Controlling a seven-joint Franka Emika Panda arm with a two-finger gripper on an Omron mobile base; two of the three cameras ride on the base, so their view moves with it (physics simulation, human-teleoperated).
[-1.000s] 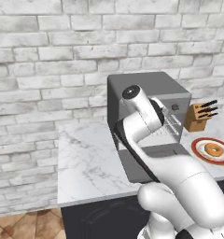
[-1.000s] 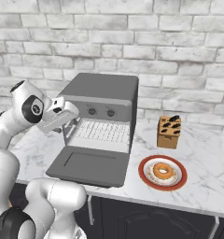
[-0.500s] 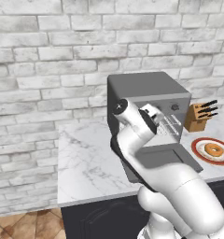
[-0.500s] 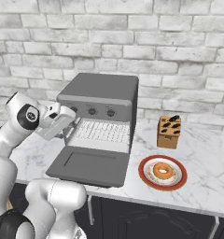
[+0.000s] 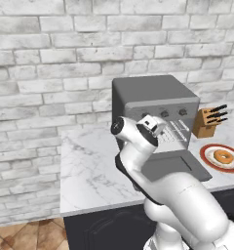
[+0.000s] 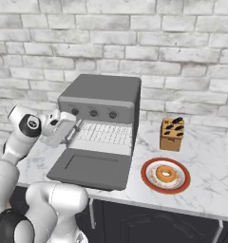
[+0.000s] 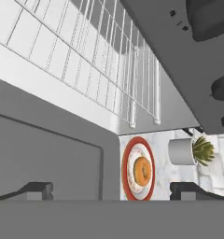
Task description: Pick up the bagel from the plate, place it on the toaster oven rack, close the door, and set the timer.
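Bagel [image 6: 165, 173] on plate [image 6: 147, 176], apparently untouched

In the right base view, the boxy dark grey metal toaster oven [image 6: 104, 102] sits at centre on the white marble counter [image 6: 206, 178], against the pale brick wall [image 6: 182, 42]. Its flat dark grey door [image 6: 92, 168] lies folded down toward the lower frame, and the silvery wire rack [image 6: 105, 134] lies inside the cavity just behind it. Right of the door sits the round red-rimmed white plate [image 6: 165, 175], with the golden-brown ring bagel [image 6: 165, 174] on it. The wooden knife block [image 6: 172, 134] stands behind the plate. Left of the cavity hangs the white two-finger gripper [image 6: 68, 130], right at the oven's front edge. In the hand view a potted plant [image 7: 192, 151] stands at right, beyond the plate [image 7: 138, 171].
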